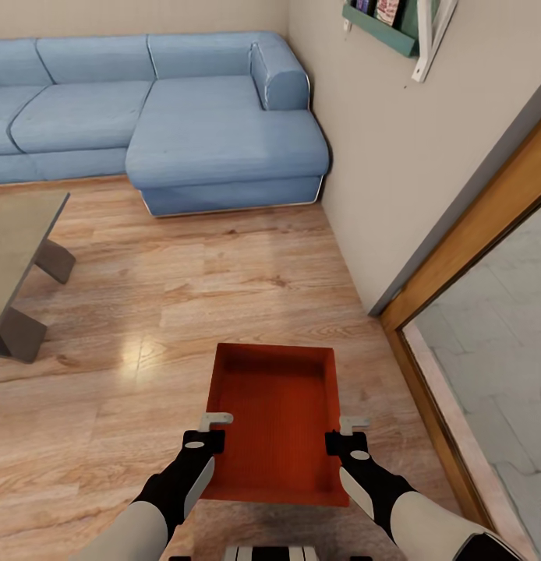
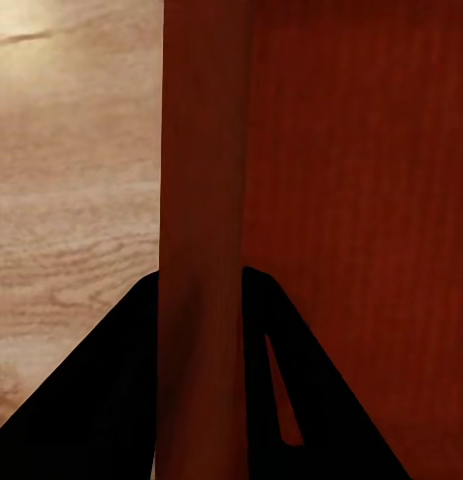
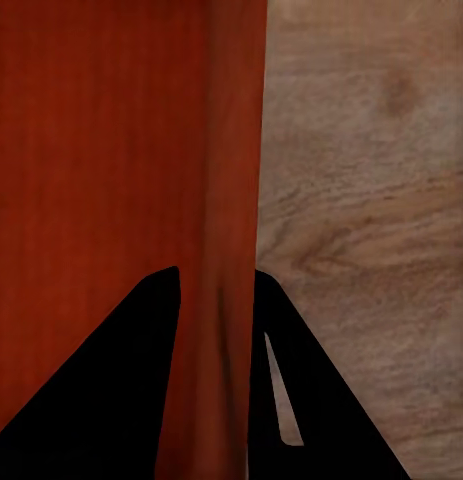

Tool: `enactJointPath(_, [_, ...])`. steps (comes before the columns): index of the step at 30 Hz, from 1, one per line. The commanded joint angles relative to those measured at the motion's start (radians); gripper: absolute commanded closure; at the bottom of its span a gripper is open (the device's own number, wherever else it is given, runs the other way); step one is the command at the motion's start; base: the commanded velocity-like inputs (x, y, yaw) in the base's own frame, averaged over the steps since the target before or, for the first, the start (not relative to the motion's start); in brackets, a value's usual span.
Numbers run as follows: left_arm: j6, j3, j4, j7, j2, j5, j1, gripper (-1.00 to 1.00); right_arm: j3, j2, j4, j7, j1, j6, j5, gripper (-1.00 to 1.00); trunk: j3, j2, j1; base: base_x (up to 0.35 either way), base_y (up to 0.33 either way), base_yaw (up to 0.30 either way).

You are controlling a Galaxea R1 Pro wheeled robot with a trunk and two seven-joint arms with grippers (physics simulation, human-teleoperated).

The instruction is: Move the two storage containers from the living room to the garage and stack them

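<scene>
An orange-red storage container [image 1: 274,421] is held level above the living room's wood-plank floor, in front of me. My left gripper [image 1: 214,430] is shut on its left wall, and my right gripper [image 1: 344,433] is shut on its right wall. In the left wrist view the left gripper [image 2: 201,300] has dark fingers on both sides of the container's wall [image 2: 201,200]. The right wrist view shows the same: the right gripper [image 3: 219,300] clamps the container's wall [image 3: 231,180] between its fingers. The tray is empty inside.
A blue sectional sofa [image 1: 169,117] fills the far left corner. A grey low table [image 1: 17,265] stands at the left. A wood-framed glass door [image 1: 489,327] runs along the right, next to a pale wall [image 1: 395,156] with a green shelf [image 1: 387,27]. Wood floor [image 1: 224,280] lies ahead.
</scene>
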Motion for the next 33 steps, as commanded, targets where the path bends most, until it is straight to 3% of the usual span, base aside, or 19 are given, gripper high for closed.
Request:
enactJointPath(1, [0.018,-0.006,0.020,0.015,0.002,0.007,0.000,1.00,-0.008,-0.001,0.000,-0.012,-0.002,-0.045,0.009,1.00,0.003,0.007,-0.004,0.000,0.000,0.000])
enactJointPath(33, [0.018,-0.004,0.020,0.017,0.002,0.009,0.000,1.00,-0.007,-0.004,0.000,-0.012,-0.002,-0.039,0.011,1.00,0.103,0.231,-0.127,0.000,0.000,0.000])
